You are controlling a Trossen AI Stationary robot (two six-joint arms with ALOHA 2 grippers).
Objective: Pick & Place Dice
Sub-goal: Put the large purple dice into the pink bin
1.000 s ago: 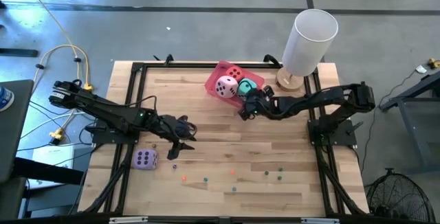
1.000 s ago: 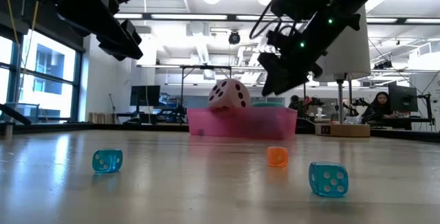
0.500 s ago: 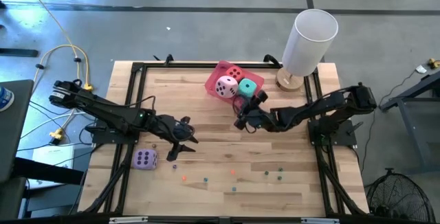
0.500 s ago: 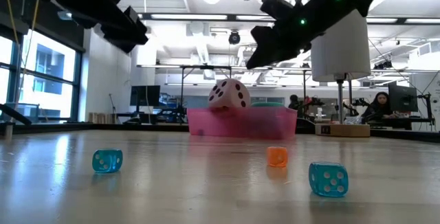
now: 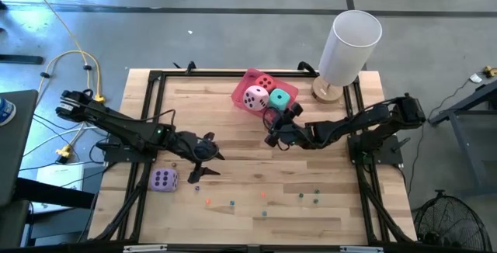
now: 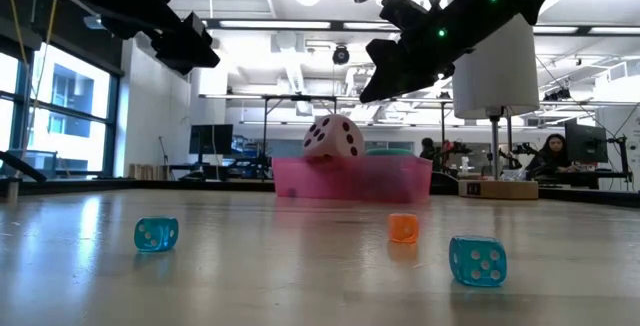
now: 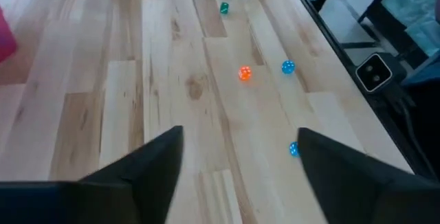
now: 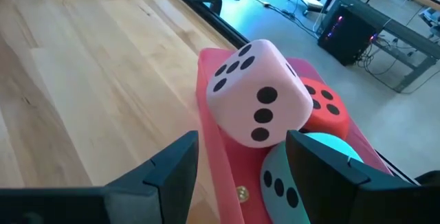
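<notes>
Dice pink, red and teal fill the pink tray; right claw just beside it, spread empty; left claw well apart, spread.

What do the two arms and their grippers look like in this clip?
Both arms are dark, slim and jointed, with black cables looped along them and small green lights. The left gripper and right gripper each end in two flat, matte black fingers with angled tips.

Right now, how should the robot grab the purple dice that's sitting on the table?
Come straight down from above and squeeze two opposite flat sides of the purple dice. It sits flat and alone on the table, so its sides look free. The left hand, open and empty, hovers closest; being a soft-looking cube, it should give under a gentle squeeze.
</notes>
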